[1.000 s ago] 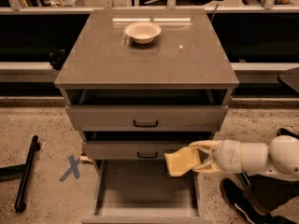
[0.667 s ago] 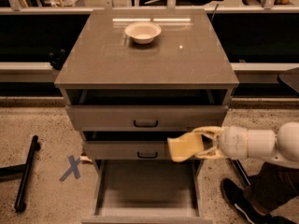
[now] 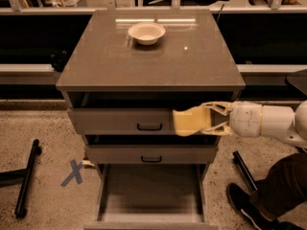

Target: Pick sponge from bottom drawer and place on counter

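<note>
My gripper (image 3: 207, 118) reaches in from the right on a white arm and is shut on the pale-yellow sponge (image 3: 190, 121). It holds the sponge in the air in front of the top drawer's right half, below the counter's front edge. The bottom drawer (image 3: 150, 195) is pulled out and its flat floor shows nothing on it. The counter (image 3: 192, 61) is the glossy grey-brown top slab above.
A white round bowl (image 3: 147, 32) sits on the counter near its back edge. The two upper drawers (image 3: 120, 121) with black handles are slightly out. A person's dark shoe and leg (image 3: 268, 200) are at the lower right. A black bar (image 3: 26, 176) and blue X (image 3: 73, 172) are on the floor, left.
My gripper has risen with the sponge from in front of the middle drawer to the level of the top drawer, and shifted slightly right.
</note>
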